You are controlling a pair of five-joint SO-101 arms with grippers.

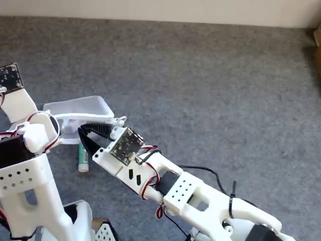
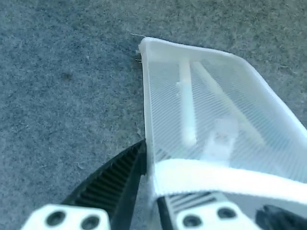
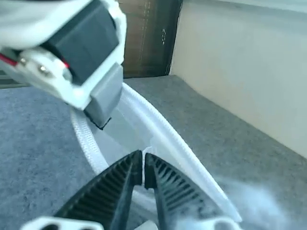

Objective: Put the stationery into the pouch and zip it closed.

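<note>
- Grey carpeted table [image 1: 210,75].
- Right arm [image 1: 200,196]: entering at 5 o'clock, angled toward 10 o'clock.
- Left arm [image 1: 25,181]: standing at 8 o'clock.
- Pouch [image 1: 83,106]: translucent white, at 9 o'clock held above the table, mouth unzipped, white sticks [image 2: 187,105] inside.
- Left gripper [image 2: 149,172]: clamped on the pouch's side wall beside the zip band.
- Right gripper [image 3: 143,155]: fingers pinched together at the zip band, pouch at 11 o'clock of the tips.
- Green-capped pen [image 1: 83,156]: on the carpet at 6 o'clock of the pouch.
</note>
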